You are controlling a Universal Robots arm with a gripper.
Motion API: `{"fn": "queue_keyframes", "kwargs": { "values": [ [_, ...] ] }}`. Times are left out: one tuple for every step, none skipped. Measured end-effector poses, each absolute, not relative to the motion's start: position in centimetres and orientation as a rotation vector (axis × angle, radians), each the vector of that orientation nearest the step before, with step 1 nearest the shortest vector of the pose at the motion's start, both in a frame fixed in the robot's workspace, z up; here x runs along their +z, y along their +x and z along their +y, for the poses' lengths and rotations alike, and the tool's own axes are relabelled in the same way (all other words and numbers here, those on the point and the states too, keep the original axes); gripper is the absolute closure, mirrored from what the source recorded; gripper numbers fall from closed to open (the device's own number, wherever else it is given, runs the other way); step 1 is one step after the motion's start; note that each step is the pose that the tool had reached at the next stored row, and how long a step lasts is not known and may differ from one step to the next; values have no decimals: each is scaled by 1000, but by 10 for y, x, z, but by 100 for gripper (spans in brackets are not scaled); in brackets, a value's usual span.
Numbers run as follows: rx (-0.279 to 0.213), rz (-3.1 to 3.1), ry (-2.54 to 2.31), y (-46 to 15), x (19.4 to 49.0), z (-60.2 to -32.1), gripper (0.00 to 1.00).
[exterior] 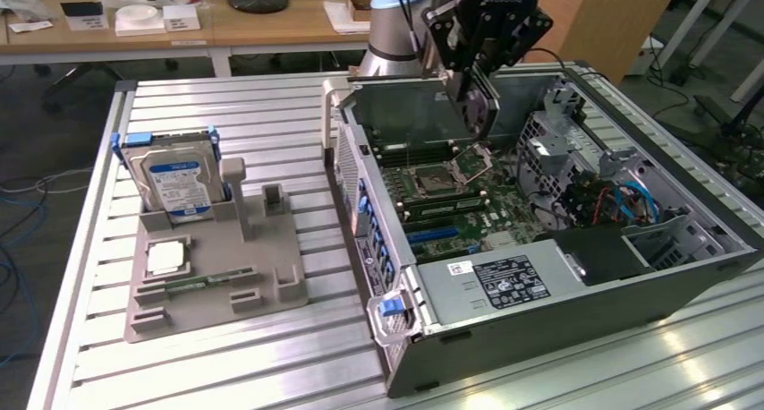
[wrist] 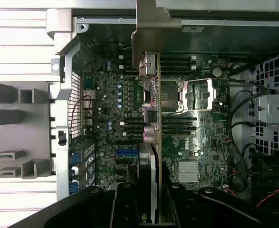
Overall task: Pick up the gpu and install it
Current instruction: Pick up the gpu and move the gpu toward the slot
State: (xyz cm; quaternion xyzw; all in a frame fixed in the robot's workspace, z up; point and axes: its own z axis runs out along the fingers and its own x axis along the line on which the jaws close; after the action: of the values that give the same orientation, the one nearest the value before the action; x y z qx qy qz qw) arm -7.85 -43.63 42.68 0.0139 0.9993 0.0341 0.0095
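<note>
My gripper (exterior: 477, 77) hangs over the open computer case (exterior: 668, 276), shut on the gpu (exterior: 477, 107). The gpu is a thin dark card held on edge above the motherboard (exterior: 448, 195). In the wrist view the gpu (wrist: 149, 118) runs edge-on from between my black fingers (wrist: 122, 204), and its metal bracket (wrist: 149, 33) is at the far end. My gripper (wrist: 149, 202) clamps the card's near end. A blue expansion slot (wrist: 127, 153) lies on the board just beside the card's line. The card is clear of the board.
A grey parts holder (exterior: 215, 294) on the slatted table carries a silver hard drive (exterior: 177, 182), a processor chip (exterior: 167, 256) and a green memory stick (exterior: 209, 280). Inside the case are a power supply (exterior: 502, 280) and loose cables (exterior: 627, 200).
</note>
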Motion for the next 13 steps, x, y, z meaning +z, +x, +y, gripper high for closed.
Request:
{"fn": "queue_keyframes", "kwargs": {
  "values": [
    [106,3120,44,-77,427,-436,72],
    [107,3120,44,-75,427,-436,72],
    [107,3120,44,-74,427,-436,72],
    [106,3120,44,-72,427,-436,72],
    [106,3120,43,-70,427,-436,72],
    [107,3120,43,-68,427,-436,72],
    [106,3120,43,-67,427,-436,72],
    [106,3120,43,-65,427,-436,72],
    [106,3120,44,-63,427,-436,72],
    [106,3120,44,-62,427,-436,72],
    [106,3120,44,-60,427,-436,72],
    [106,3120,44,-58,427,-436,72],
    [106,3120,44,-57,427,-436,72]
  ]
}}
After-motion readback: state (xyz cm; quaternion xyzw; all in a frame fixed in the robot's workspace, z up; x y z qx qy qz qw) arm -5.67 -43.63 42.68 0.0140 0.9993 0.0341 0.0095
